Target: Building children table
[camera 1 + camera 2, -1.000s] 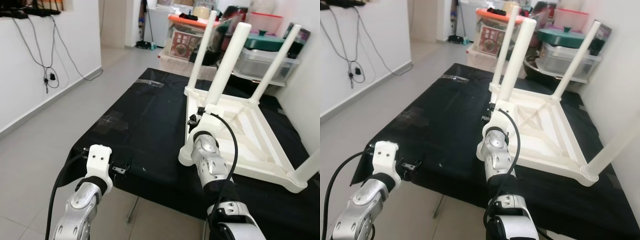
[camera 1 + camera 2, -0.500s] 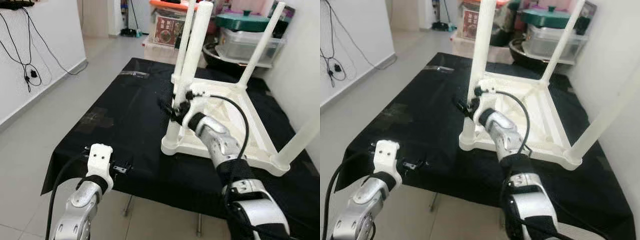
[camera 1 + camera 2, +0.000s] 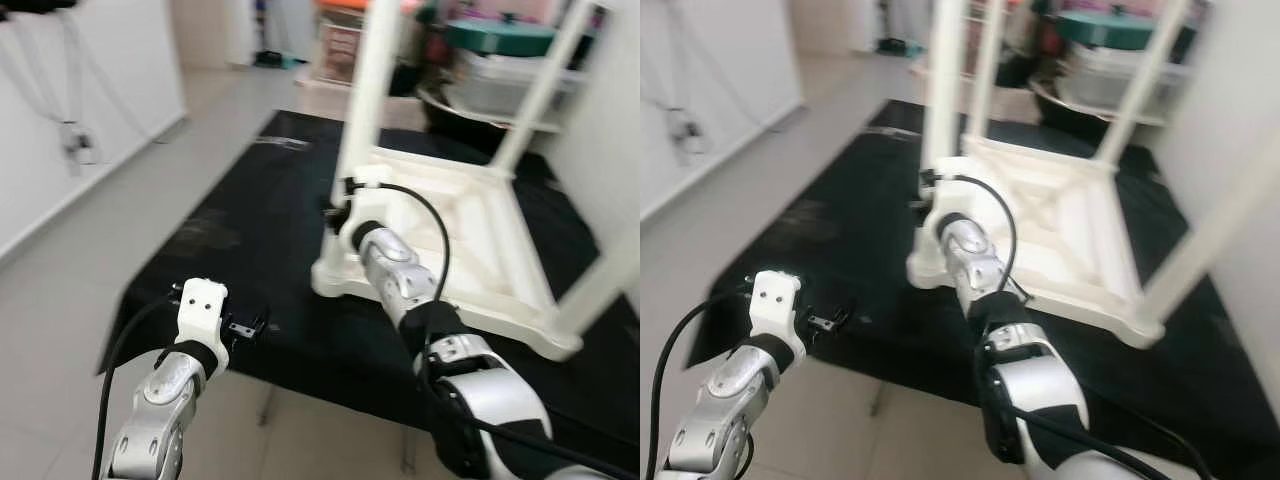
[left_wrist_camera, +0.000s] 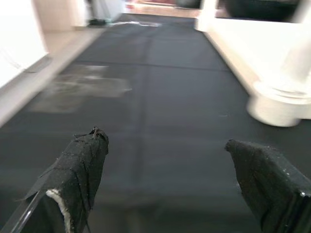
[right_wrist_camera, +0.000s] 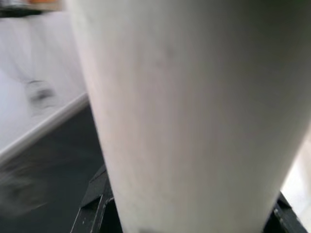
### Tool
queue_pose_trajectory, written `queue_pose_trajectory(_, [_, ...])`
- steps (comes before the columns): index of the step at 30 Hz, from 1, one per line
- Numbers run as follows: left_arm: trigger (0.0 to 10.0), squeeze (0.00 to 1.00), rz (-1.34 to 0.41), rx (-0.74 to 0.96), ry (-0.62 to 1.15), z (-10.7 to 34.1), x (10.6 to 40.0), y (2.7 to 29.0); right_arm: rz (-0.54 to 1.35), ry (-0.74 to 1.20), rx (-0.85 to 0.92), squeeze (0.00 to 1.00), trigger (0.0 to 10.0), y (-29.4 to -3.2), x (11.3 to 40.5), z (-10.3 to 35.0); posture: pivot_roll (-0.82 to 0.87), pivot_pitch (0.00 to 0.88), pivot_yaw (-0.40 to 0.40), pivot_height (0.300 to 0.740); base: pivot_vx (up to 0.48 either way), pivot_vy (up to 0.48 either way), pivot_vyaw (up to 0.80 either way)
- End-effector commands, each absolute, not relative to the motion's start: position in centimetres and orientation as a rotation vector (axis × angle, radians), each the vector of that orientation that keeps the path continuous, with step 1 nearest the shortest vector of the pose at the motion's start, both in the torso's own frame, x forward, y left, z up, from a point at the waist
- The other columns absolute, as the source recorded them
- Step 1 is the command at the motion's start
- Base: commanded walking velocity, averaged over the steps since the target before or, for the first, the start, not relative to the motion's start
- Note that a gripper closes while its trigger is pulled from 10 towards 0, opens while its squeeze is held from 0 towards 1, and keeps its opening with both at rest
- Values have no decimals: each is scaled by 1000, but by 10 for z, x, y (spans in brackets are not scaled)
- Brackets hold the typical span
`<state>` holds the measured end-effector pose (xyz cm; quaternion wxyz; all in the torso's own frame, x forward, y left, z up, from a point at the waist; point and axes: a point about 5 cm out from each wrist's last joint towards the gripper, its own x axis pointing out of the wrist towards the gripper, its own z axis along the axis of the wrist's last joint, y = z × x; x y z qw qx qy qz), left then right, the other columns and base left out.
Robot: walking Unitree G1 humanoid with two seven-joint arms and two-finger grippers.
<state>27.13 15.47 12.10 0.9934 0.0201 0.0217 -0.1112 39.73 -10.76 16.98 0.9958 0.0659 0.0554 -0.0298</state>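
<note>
A white children's table (image 3: 470,225) lies upside down on a black-covered work table (image 3: 250,220), its legs pointing up. My right gripper (image 3: 341,213) is at the base of the near left leg (image 3: 365,90) and is shut on it. In the right wrist view that leg (image 5: 184,111) stands between the black fingers (image 5: 92,206), very close to the camera. My left gripper (image 4: 165,165) is open with nothing between its fingers, low over the black cover near its front left edge (image 3: 245,328).
Clear storage boxes and a green-lidded pot (image 3: 500,35) stand on a low shelf behind the work table. A white wall runs close along the right side (image 3: 610,130). Grey tiled floor (image 3: 90,230) lies open to the left, with cables hanging on the left wall.
The whole view has shifted and blurred, so the camera moved. My right forearm has stretched further forward, its gripper staying at the near left leg. The left gripper holds its place.
</note>
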Motion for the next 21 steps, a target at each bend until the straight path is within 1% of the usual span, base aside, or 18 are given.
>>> queue_pose_trajectory(1, [10000,0,-244,35,43,122,273,149,-224,370,192,0,0,-116,370,110,121,0,-97,740,0,0,0])
queue_pose_trajectory(2, [10000,0,-244,35,43,122,273,149,-224,370,192,0,0,-116,370,110,121,0,-97,740,0,0,0])
queue_pose_trajectory(3, [10000,0,-244,34,42,123,273,149,-139,348,201,0,6980,-100,364,116,117,0,-95,740,0,0,0])
queue_pose_trajectory(4, [10000,0,-243,36,46,122,272,150,-65,318,193,0,10000,-90,361,126,109,0,-90,740,0,0,0])
queue_pose_trajectory(5, [10000,0,-243,36,46,122,272,150,-65,318,193,0,10000,-90,361,126,109,0,-90,740,0,0,0])
queue_pose_trajectory(7, [10000,0,-245,34,52,120,271,150,25,261,177,0,10000,-85,363,145,97,0,-86,740,0,0,0])
queue_pose_trajectory(9, [10000,0,-246,33,54,119,271,150,26,251,177,0,10000,-85,365,150,97,0,-86,740,0,0,0])
queue_pose_trajectory(10, [10000,0,-249,32,52,120,273,149,49,198,186,1000,10000,-88,369,160,95,0,-89,740,0,0,0])
queue_pose_trajectory(11, [10000,0,-251,32,49,121,274,148,65,156,195,1000,10000,-91,373,168,96,0,-90,740,0,0,0])
queue_pose_trajectory(14, [10000,0,-252,31,46,121,276,147,117,118,193,1000,10000,-92,378,179,99,0,-92,740,0,0,0])
queue_pose_trajectory(15, [10000,0,-250,29,39,123,277,148,382,47,195,0,10000,-93,387,207,95,0,-95,740,0,0,0])
queue_pose_trajectory(16, [10000,0,-249,28,38,123,277,148,499,24,191,0,10000,-93,388,216,95,0,-95,740,0,0,0])
queue_pose_trajectory(17, [10000,0,-249,28,38,123,277,148,499,24,191,0,10000,-93,388,216,95,0,-95,740,0,0,0])
queue_pose_trajectory(18, [10000,0,-249,29,39,122,276,149,640,-33,165,0,10000,-95,384,227,100,0,-103,740,0,0,0])
queue_pose_trajectory(19, [10000,0,-249,29,39,122,276,149,640,-33,165,0,10000,-95,384,227,100,0,-103,740,0,0,0])
queue_pose_trajectory(20, [10000,0,-248,30,40,121,276,149,771,-90,120,0,10000,-96,380,234,101,0,-103,740,0,0,0])
queue_pose_trajectory(21, [10000,0,-247,32,41,121,276,149,848,-121,86,0,10000,-96,378,237,102,0,-103,740,0,0,0])
